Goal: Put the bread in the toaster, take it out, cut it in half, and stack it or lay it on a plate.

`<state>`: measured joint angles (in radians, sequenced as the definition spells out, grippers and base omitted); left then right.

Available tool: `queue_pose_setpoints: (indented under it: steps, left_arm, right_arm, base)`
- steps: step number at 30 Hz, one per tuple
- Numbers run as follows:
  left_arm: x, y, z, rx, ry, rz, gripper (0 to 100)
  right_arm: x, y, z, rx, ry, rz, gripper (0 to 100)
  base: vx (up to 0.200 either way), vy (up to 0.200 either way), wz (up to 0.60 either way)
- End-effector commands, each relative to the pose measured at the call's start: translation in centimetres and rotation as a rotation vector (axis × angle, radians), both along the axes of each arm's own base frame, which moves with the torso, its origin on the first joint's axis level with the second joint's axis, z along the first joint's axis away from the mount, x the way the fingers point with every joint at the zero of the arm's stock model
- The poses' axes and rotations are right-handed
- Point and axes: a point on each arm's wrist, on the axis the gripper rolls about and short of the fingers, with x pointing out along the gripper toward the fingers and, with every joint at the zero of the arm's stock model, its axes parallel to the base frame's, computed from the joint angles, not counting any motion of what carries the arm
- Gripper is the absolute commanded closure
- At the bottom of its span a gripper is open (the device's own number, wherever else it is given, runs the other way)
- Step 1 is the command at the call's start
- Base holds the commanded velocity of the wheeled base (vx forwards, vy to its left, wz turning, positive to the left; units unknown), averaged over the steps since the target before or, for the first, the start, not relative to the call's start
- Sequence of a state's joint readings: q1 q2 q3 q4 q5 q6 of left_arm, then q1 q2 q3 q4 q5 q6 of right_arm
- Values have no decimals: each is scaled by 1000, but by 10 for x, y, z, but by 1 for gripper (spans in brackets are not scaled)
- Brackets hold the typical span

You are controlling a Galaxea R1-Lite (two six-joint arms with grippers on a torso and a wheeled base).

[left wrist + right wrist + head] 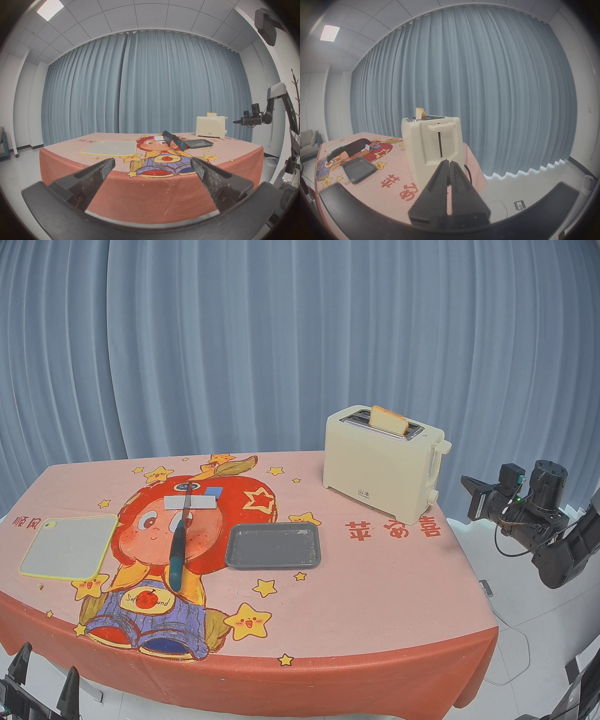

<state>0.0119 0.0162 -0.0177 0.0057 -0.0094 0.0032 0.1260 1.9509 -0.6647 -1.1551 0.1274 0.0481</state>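
Nearest, left gripper: we see it low off the table's near edge, well in front of the tray and far to its left. Its fingers are spread wide, with nothing between them.
Cloth: we see a pink cartoon print covering the table under the tray.
Knife: it lies just left of the tray without touching it. The teal handle points at the near edge, and the blade runs away from us.
Strip: this white piece sits behind the tray's left end, with the knife tip lying across it.
Board: it lies flat, well left of the tray and left of the knife, and it is pale with a yellow rim.
Tray: this grey, shallow tray lies flat at mid-table and is our landmark.
Right gripper: we find it off the table's right edge, far right of the tray, facing the toaster's lever end. Its fingers are pressed together on nothing.
Toaster: this cream toaster stands upright behind the tray and to its right.
Lever: it sits at the top of its slot.
Bread: one slice stands in the toaster's top, half sticking out, behind and right of the tray. We cannot tell which slot holds it.
Curtain: blue folds hang behind everything.
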Motion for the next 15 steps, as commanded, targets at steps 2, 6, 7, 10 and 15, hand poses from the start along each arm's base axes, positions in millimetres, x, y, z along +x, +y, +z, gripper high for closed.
queue_pose_setpoints:
  steps: [2,6,7,10,15]
  left_arm:
    - [0,0,-5,0,2,1,0]
    - [0,0,-5,0,2,1,0]
    - [0,0,-5,0,2,1,0]
    - [0,0,-5,0,2,1,0]
    - [0,0,-5,0,2,1,0]
  right_arm:
    - [15,2,-40,-6,39,43,100]
    - [16,2,-46,-10,47,50,100]
    - [17,2,-48,-11,51,55,100]
    - [19,2,-54,-14,64,77,100]
    - [19,2,-56,-16,70,90,100]
  base:
    - [0,0,0]
    - [0,0,0]
    - [0,0,0]
    - [0,0,0]
    - [0,0,0]
